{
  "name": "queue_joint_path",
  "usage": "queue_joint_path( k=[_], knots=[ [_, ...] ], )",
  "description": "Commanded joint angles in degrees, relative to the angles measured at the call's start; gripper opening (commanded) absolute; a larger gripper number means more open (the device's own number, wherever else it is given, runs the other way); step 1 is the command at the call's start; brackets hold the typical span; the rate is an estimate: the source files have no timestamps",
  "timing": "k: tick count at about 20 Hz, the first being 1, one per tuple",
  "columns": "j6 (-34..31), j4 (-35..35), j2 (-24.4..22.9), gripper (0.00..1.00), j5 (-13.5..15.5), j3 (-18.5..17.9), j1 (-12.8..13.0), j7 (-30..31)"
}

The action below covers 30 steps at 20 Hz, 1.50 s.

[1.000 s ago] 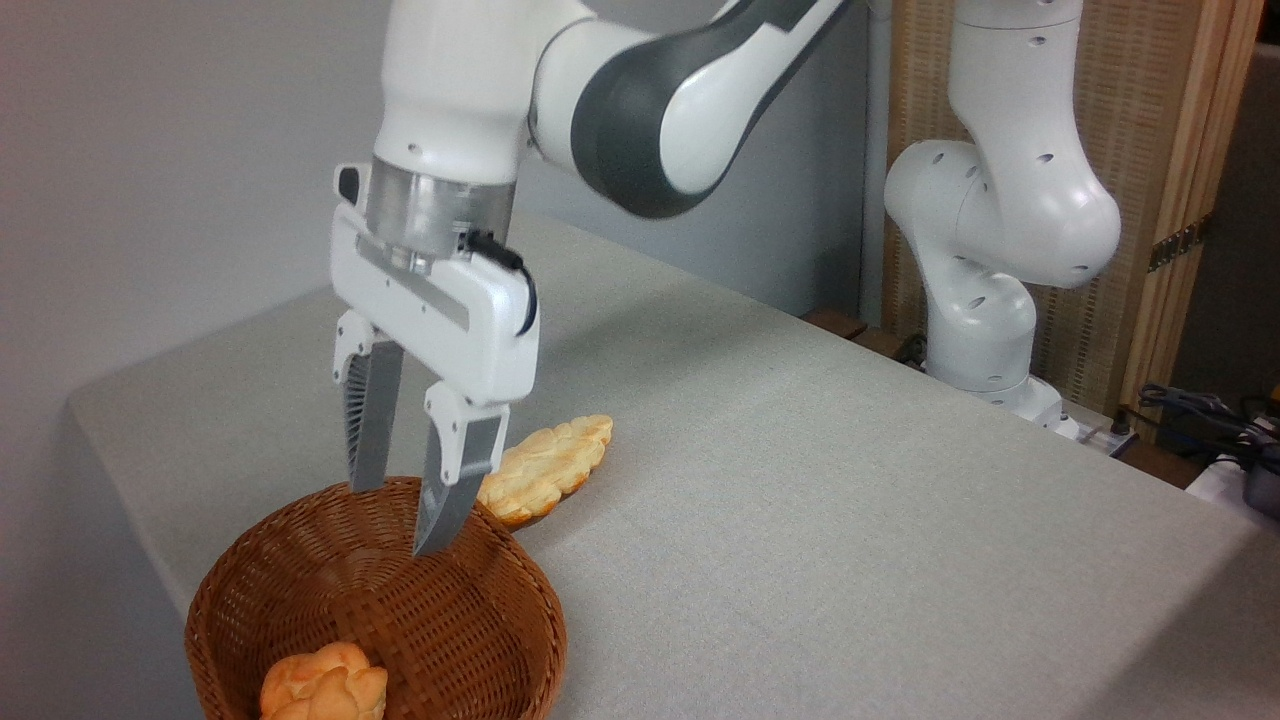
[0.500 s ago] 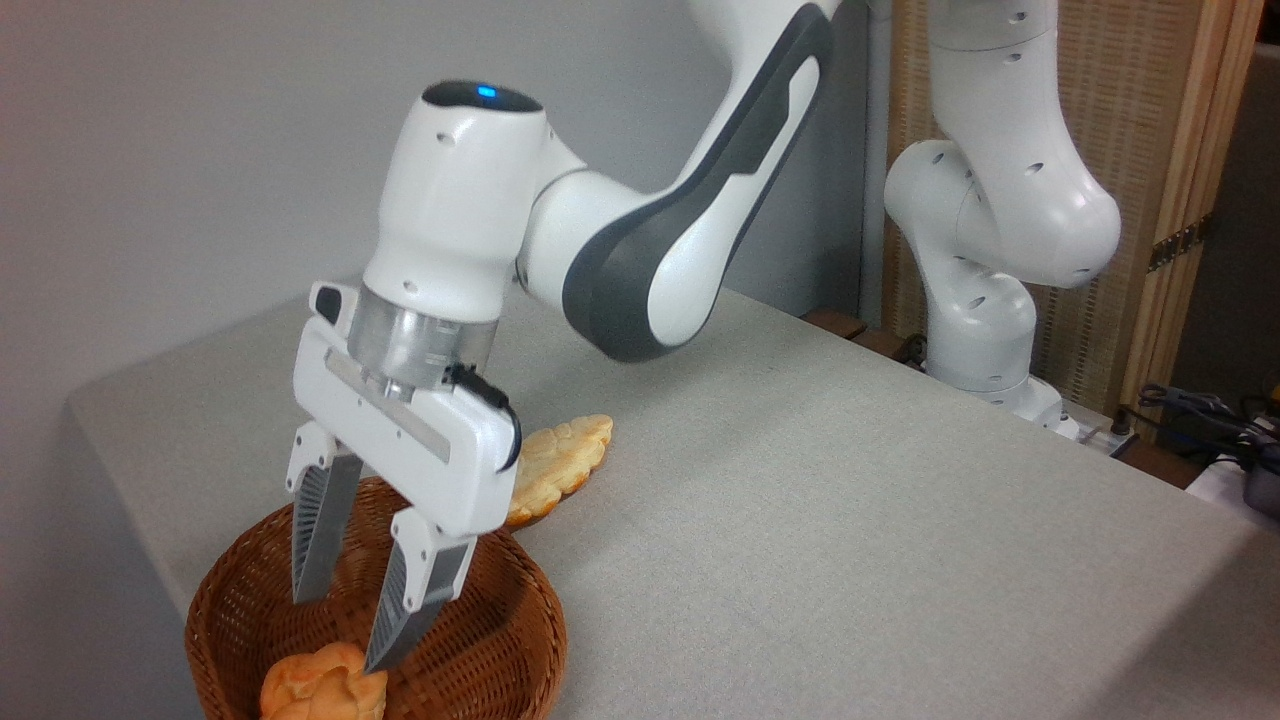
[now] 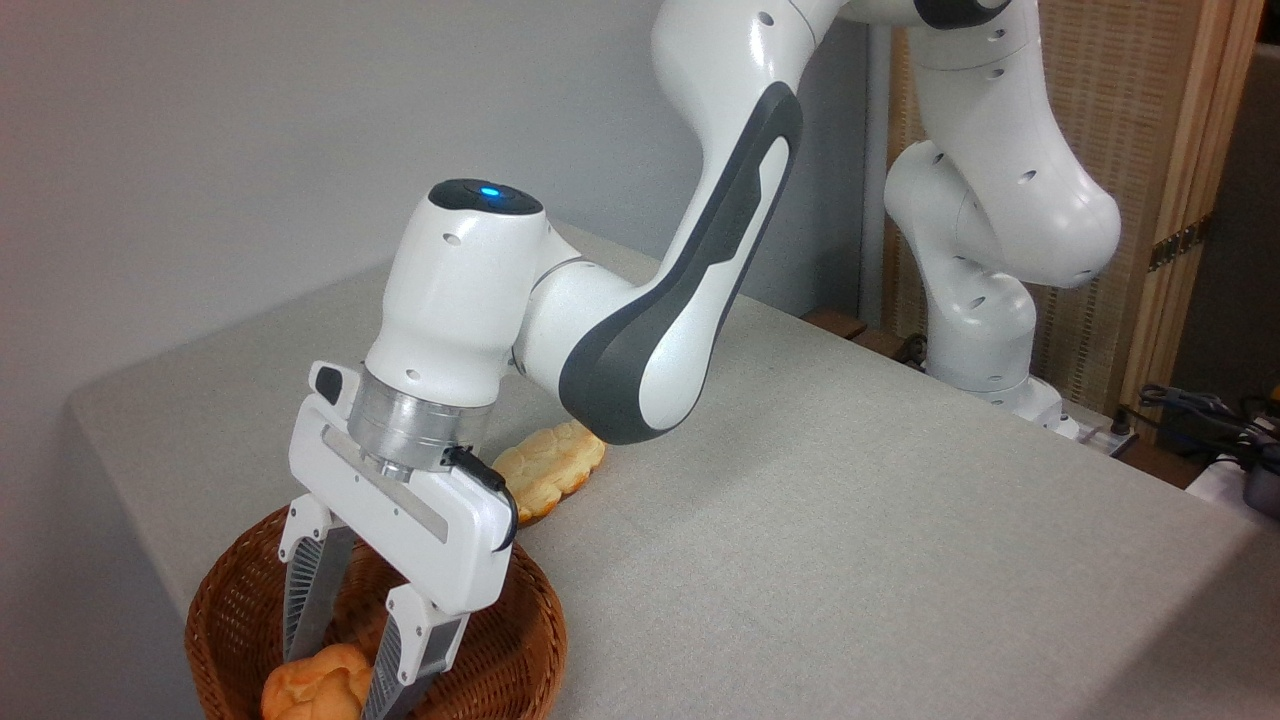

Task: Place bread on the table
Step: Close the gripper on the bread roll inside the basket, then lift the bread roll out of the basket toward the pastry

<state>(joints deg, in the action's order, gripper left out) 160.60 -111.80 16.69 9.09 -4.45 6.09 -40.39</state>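
**Fingers astride the bun in the basket**

My gripper (image 3: 335,675) is spread wide, its two fingers (image 3: 302,600) reaching down inside the wicker basket (image 3: 520,640). The bread (image 3: 315,685) sits between them on the basket floor, at 6 o'clock from my wrist; whether either finger touches it I cannot tell. The braided loaf (image 3: 545,470) lies on the table (image 3: 850,520) at 1 o'clock from the basket. My forearm slopes down from 2 o'clock, wrist pointing down at a clear tilt.
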Motion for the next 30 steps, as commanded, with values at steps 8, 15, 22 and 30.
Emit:
queue_joint_path(
  k=[8,15,22,30],
  knots=[
    [1.12,1.15,0.80,0.48,0.40,-0.38,0.41,-0.83],
    [0.42,0.89,0.01,0.50,0.40,-0.30,0.50,-0.48],
    [-9.84,0.54,-7.01,0.52,0.40,0.14,0.50,-0.65],
    [-34.99,-2.18,-18.35,0.52,0.40,0.23,0.67,-0.65]
  ],
)
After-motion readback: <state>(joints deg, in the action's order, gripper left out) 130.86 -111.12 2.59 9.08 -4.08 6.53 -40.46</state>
